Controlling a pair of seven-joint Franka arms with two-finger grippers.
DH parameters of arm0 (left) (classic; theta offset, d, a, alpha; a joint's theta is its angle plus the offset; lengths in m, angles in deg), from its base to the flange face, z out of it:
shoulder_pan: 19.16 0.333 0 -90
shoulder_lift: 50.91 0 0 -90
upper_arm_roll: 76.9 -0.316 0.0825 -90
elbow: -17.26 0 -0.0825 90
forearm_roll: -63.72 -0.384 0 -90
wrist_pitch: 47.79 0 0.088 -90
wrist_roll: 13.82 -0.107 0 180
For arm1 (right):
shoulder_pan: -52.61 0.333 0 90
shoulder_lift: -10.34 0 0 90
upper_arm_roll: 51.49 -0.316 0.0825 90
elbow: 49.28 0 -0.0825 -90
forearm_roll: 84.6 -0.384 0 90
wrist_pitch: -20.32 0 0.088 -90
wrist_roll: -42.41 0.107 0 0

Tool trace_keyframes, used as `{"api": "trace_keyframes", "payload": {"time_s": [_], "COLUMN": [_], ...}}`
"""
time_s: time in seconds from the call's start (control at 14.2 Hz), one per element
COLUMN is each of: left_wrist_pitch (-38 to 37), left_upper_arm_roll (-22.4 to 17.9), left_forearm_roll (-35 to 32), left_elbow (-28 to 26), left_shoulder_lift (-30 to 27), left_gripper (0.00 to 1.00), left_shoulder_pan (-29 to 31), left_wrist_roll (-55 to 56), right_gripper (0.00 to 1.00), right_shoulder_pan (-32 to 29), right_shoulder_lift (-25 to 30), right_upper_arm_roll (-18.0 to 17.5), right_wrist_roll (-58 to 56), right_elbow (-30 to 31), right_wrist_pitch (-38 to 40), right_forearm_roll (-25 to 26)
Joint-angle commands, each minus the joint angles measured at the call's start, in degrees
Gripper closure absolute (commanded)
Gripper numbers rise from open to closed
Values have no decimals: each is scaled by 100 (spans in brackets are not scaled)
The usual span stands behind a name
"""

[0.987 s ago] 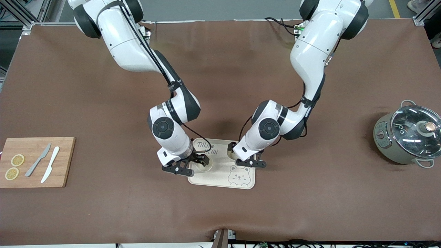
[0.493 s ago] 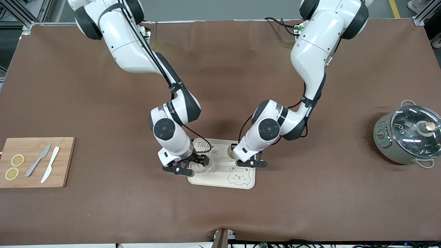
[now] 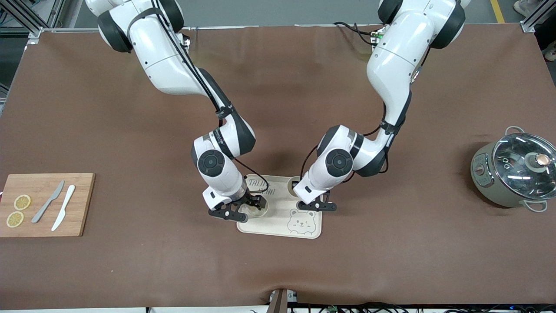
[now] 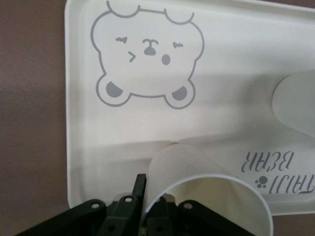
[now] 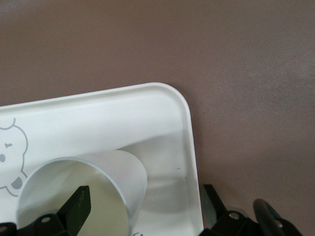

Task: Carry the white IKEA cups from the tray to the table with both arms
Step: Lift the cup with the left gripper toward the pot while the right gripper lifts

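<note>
Both cups sit on the tray (image 3: 304, 232), which lies on the brown table (image 3: 130, 269) near the front camera. No cup is on the table yet, so this is the grab step.

The left gripper (image 4: 143, 209) is down at one cup (image 4: 206, 194), the one toward the left arm's end of the tray. Its fingers are pinched tight on the cup's wall, one inside the rim and one outside. In the front view this cup (image 3: 293, 184) mostly hides under the arm.

The right gripper (image 5: 145, 201) is down at the other cup (image 5: 81, 189), toward the right arm's end of the tray. Its fingers are wide apart: one finger hangs inside the cup, the other is outside, past the tray's edge. It's not holding anything yet. In the front view that cup (image 3: 257, 209) peeks out beside the gripper (image 3: 243, 208).

Next, I think, the right gripper needs to squeeze shut on its cup wall. Then both arms lift straight up so the cups clear the tray rim, and carry them out to bare table on each side. A thin wall pinch could let a cup tip, so go slow.
</note>
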Motion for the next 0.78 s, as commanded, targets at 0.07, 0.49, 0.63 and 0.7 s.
{"api": "trace_keyframes", "payload": {"time_s": [0.07, 0.49, 0.63, 0.7], "left_wrist_pitch": [-1251, -2122, -2210, -2245], "left_upper_arm_roll": [-53, 17, 26, 26], "left_forearm_roll": [-260, -576, -497, -506], "left_elbow": [-115, -186, -195, -195], "left_shoulder_lift": [-944, -1657, -1789, -1859], "left_gripper": [100, 100, 100, 100], "left_shoulder_pan": [420, 1009, 1168, 1229], "left_wrist_roll": [63, -472, -595, -744], "right_gripper": [43, 88, 95, 95], "right_shoulder_pan": [49, 58, 137, 137], "right_shoulder_lift": [-95, -95, -95, -95], "right_upper_arm_roll": [55, 55, 63, 55], "right_wrist_roll": [104, 130, 147, 148], "right_elbow": [-172, -163, -163, -163], "right_wrist_pitch": [-15, -15, -24, -24], "right_forearm_roll": [-21, -21, -3, -3]}}
